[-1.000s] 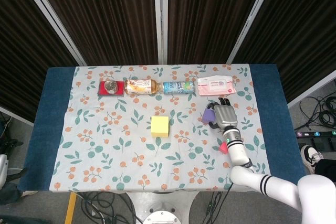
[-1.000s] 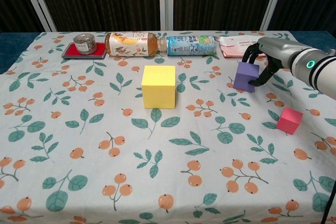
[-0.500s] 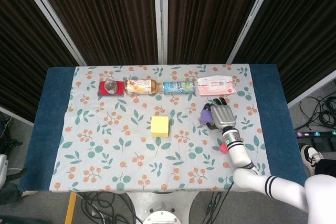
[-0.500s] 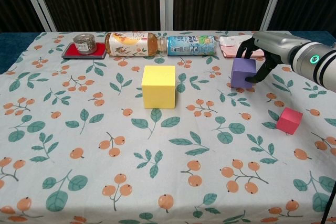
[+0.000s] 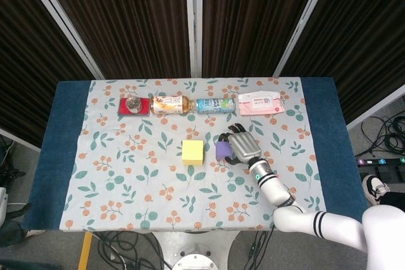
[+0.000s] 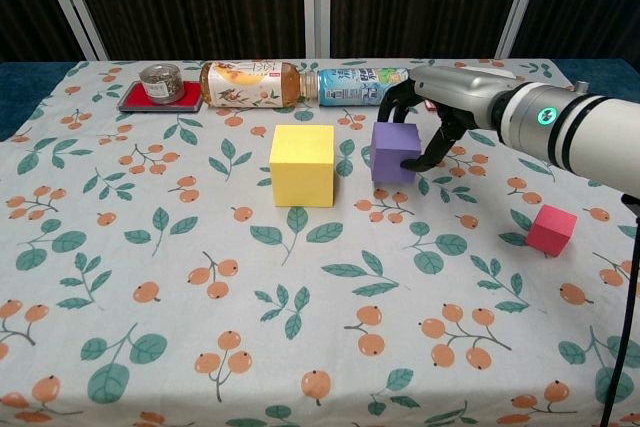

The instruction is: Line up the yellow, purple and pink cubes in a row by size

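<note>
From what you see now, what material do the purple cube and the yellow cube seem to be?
Purple cube, held by the right hand: probably foam or matte plastic, flat colour without shine. Yellow cube: the same dull, even surface and soft edges, likely foam too. The pictures cannot settle it.

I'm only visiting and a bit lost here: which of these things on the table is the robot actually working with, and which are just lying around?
Part of the job:
yellow cube
purple cube, held by the right hand
pink cube

Just lying about:
tin on a red tray
tea bottle
blue bottle
wipes pack
</note>
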Controlling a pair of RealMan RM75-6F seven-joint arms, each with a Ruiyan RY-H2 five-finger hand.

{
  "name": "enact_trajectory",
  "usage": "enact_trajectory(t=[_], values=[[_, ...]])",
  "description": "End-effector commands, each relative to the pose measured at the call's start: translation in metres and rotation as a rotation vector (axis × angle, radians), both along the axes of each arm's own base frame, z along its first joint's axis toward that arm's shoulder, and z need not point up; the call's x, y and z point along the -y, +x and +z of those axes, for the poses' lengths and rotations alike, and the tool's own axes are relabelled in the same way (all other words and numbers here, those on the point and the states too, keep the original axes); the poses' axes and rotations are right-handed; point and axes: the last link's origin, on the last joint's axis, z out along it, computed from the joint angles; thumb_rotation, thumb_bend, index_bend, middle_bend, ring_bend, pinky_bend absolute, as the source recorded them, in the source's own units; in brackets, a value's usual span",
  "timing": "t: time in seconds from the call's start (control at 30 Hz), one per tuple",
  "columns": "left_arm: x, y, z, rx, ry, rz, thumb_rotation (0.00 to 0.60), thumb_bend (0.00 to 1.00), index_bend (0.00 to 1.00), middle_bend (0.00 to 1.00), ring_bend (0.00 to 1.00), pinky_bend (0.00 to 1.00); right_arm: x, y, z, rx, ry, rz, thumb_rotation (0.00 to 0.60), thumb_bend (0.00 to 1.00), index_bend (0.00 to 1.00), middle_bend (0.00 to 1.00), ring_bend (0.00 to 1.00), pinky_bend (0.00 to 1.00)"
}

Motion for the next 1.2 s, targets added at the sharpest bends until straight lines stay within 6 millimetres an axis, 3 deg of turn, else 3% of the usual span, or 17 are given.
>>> enact_trajectory(t=[0.03,0.47,1.2], values=[[0.0,0.0,0.0,0.0,0.0,0.002,0.6,0.07,0.33,0.33,0.17,0.23,0.001,0.005,-0.007,0.005,0.009,0.007,0.6,0.22,0.4,0.37,0.11,0.05],[0.001,-0.002,0.001,0.0,-0.001,0.006,0.6,0.07,0.33,0.33,0.17,0.23,0.003,0.016,-0.027,0.011,0.025,0.012,0.6,0.22,0.41,0.37,0.11,0.05],[0.003,-0.003,0.0,0.003,0.001,0.009,0.6,0.07,0.33,0.33,0.17,0.23,0.002,0.019,-0.033,-0.005,0.028,0.018,0.6,0.21,0.38,0.35,0.1,0.05]])
